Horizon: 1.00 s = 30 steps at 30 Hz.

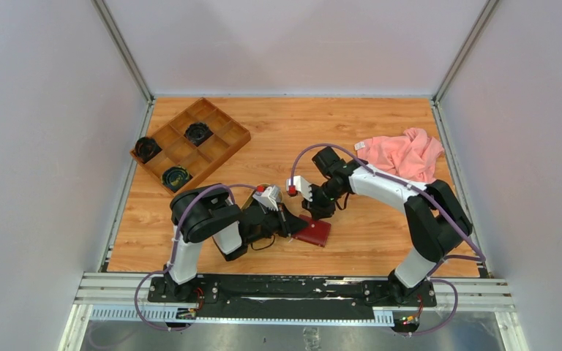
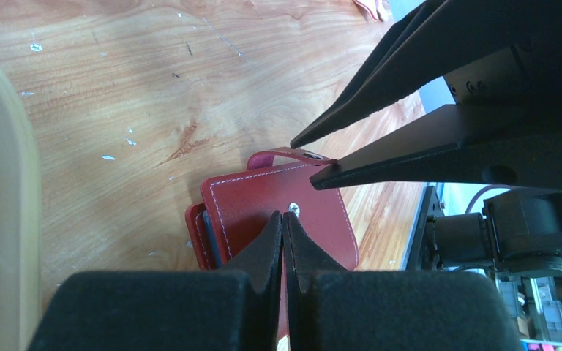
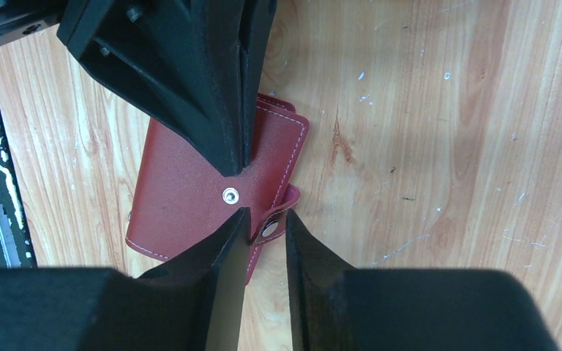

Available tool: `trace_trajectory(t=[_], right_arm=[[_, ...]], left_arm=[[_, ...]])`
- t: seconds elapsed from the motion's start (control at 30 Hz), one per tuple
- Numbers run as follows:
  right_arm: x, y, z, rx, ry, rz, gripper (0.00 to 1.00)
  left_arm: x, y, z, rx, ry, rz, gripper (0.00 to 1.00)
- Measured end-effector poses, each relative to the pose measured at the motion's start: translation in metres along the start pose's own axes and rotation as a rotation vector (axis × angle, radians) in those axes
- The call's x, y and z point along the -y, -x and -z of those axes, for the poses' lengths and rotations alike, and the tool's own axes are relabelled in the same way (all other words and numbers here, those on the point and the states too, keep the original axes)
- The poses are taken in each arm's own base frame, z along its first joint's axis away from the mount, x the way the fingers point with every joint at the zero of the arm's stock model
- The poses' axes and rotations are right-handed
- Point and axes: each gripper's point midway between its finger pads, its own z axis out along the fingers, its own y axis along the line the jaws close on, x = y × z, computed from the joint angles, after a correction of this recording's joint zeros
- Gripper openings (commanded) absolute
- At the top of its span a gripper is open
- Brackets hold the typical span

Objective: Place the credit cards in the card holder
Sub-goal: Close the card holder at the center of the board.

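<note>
A brown compartmented wooden box [image 1: 223, 146] sits far left on the wood-grain bench [image 1: 285, 131], holding three black round items [image 1: 198, 133]. A crumpled pink cloth [image 1: 406, 153] lies far right.

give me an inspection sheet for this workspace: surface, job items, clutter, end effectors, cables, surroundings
surface: wooden table, bare wood with small white flecks.
job's things: dark red wallet lies folded near the arm bases, its snap tab undone; cards: a blue edge shows between the wallet's covers.
clutter: compartment box at far left holding three black round items; pink cloth at far right; tan tray rim beside the left arm.
grippers: left end effector shut, tips on the wallet by its stud; right end effector open, fingers either side of the snap tab.
cables: purple cables loop along both arms, off the wallet.
surroundings: plain pale walls; metal rail under the arm bases.
</note>
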Motion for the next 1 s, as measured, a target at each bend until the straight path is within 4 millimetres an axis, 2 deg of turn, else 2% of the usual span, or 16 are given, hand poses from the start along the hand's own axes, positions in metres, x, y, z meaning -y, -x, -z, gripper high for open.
trace_trajectory(t=[0.37,0.57,0.8,1.0], right_arm=[[-0.0026,0.0013,0.0030,-0.006,0.014,-0.010,0.24],[-0.0058,0.0001,0.0041,-0.013,0.026,-0.023,0.16],[-0.0048,0.0042,0.0080,-0.011,0.026,-0.027,0.01],[-0.0046,0.0040,0.0073,-0.014,0.029,-0.036,0.00]], left_arm=[[0.0000,-0.0001,0.0000,0.000,-0.001,0.000,0.00],[0.0001,-0.0001,0.0000,0.000,-0.001,0.000,0.00],[0.0001,-0.0001,0.0000,0.000,-0.001,0.000,0.00],[0.0002,-0.0002,0.0000,-0.001,-0.002,0.000,0.00]])
